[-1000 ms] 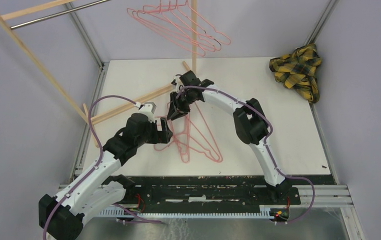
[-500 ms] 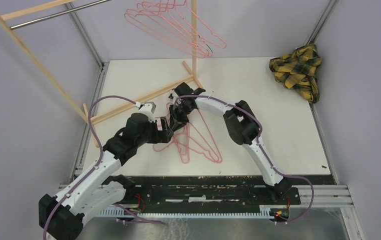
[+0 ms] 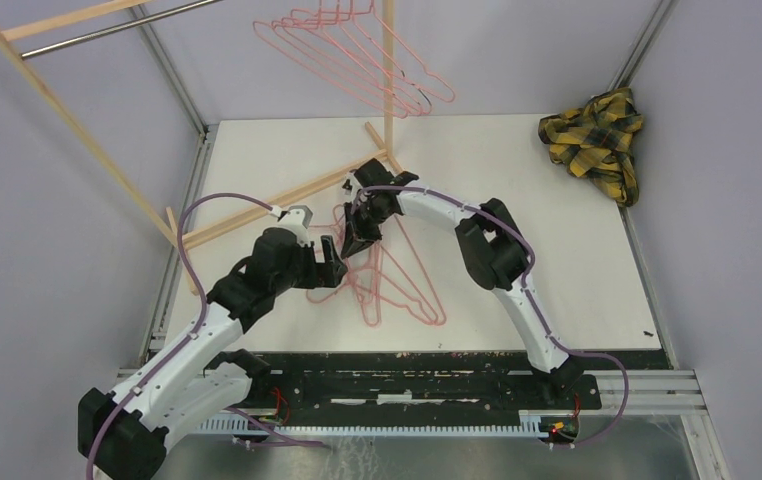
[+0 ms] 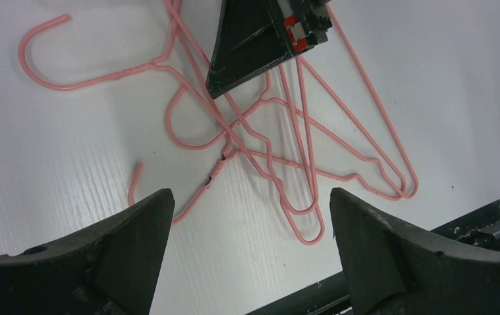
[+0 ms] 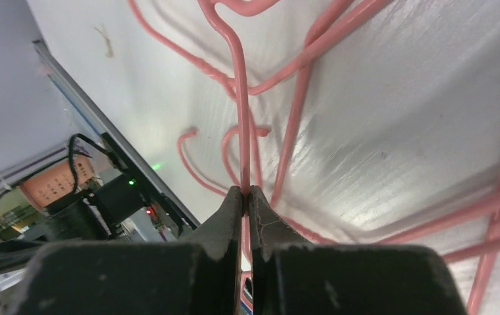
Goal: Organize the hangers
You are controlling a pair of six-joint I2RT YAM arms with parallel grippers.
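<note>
Right wrist view: my right pincer (image 5: 247, 191) is pinched shut on one thin pink wire clothes hanger (image 5: 239, 98). Its wire runs straight out from between my closed tips, over the white desk (image 5: 378, 118). Other pink strands cross under and beside it.

My left pincer (image 4: 250, 197) is spread wide and grips nothing. It hovers just above the tangled heap of pink hangers (image 4: 300, 151), which lies flat on the desk with hooks and triangles overlapping. My right pincer's black finger reaches into that heap from the far side.

From above, the heap sits near the middle of the desk, towards the near edge, between my two arms. Both pincers are at its left, far end, close together. A second bunch of pink hangers (image 3: 357, 55) hangs in a row at the far side, beside an upright post of the wooden-framed rack with metal bar (image 3: 77, 125). A crumpled yellow-black plaid cloth (image 3: 597, 140) lies in the far right corner, well apart from the hangers.
</note>
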